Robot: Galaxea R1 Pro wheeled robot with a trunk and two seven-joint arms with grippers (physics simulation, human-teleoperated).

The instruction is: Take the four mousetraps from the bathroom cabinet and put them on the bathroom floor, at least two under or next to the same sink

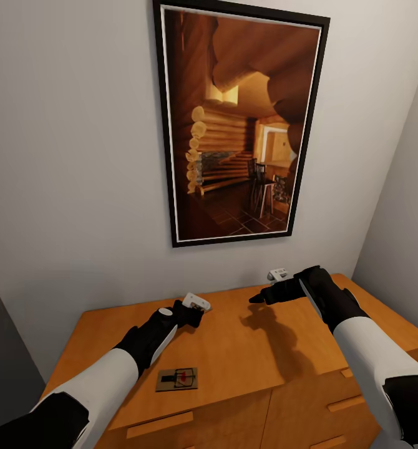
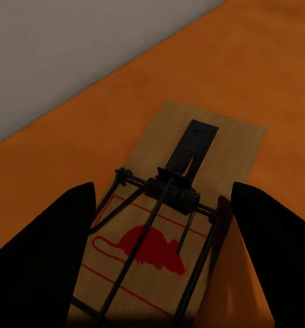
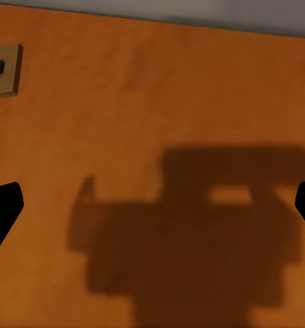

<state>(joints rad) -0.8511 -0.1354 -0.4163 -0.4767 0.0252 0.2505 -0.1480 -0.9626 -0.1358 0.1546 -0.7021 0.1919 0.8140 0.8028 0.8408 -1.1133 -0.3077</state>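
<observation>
One mousetrap lies flat near the front edge of the orange-brown cabinet, beside my left forearm. The left wrist view shows a second mousetrap with a red mouse print, and my left gripper is shut on its long edges, low over the cabinet top. In the head view the left gripper is near the back of the top. My right gripper hovers open over the bare wood, casting a shadow. A mousetrap's corner shows at the edge of the right wrist view.
A large black-framed picture hangs on the grey wall behind the cabinet. A side wall closes in on the right. Drawer fronts with wooden bar handles face me below the top's front edge.
</observation>
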